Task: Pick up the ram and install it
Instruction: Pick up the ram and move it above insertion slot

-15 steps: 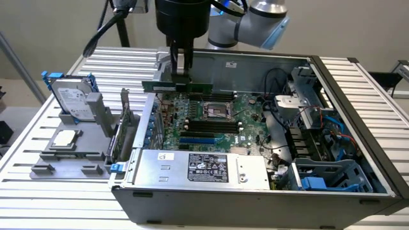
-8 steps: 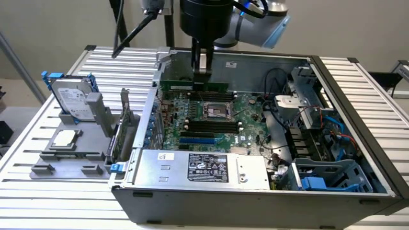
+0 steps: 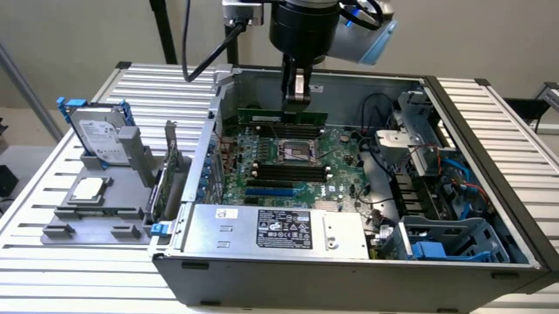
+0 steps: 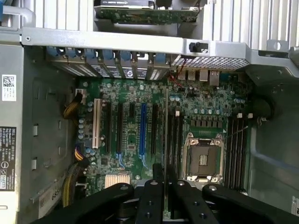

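- The gripper [image 3: 297, 99] is clenching the thin green ram stick [image 3: 262, 118] by its top edge, so pickup looks done.
- It is hovering over the far black memory slots [image 4: 175, 133] of the green motherboard [image 3: 341, 147] and does not appear seated yet.

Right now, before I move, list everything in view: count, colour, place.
ram: one, green, in the fingers above the motherboard
case: one, grey, open, on the table
motherboard: one, green, inside the case
power supply: one, silver, case's near end
hard drive: one, silver with blue bracket, upright in the holder
chip: one, silver, flat on the holder
card: one, green, upright between holder and case
holder: one, grey, exterior view's left of the case
table: one, silver slats, under everything
fingers: one pair, black, shut on the ram
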Controlling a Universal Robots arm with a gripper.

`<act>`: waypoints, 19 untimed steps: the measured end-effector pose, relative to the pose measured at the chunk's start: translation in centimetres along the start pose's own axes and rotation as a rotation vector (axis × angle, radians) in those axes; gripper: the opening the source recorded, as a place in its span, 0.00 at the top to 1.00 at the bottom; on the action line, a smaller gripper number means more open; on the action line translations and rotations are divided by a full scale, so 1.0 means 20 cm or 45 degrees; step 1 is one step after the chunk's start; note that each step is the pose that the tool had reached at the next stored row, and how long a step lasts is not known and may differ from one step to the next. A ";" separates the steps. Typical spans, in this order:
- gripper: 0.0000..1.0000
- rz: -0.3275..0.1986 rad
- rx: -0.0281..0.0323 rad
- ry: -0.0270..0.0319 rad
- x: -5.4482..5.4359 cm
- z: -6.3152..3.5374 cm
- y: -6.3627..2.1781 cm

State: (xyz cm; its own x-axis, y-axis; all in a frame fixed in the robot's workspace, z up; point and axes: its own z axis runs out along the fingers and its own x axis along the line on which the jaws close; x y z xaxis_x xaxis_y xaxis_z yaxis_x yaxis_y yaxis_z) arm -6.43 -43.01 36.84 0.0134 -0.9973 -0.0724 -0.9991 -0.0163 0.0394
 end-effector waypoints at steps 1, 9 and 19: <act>0.86 0.004 0.0002 -0.0001 0.00 0.006 -0.005; 0.86 0.038 0.0027 -0.0014 -0.04 0.019 -0.052; 0.86 0.039 0.0018 -0.0014 -0.04 0.019 -0.056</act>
State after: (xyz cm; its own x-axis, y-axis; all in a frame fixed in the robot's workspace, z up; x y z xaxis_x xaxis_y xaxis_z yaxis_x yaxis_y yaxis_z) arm -5.33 -42.24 36.47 -0.0170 -0.9972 -0.0723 -0.9991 0.0142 0.0402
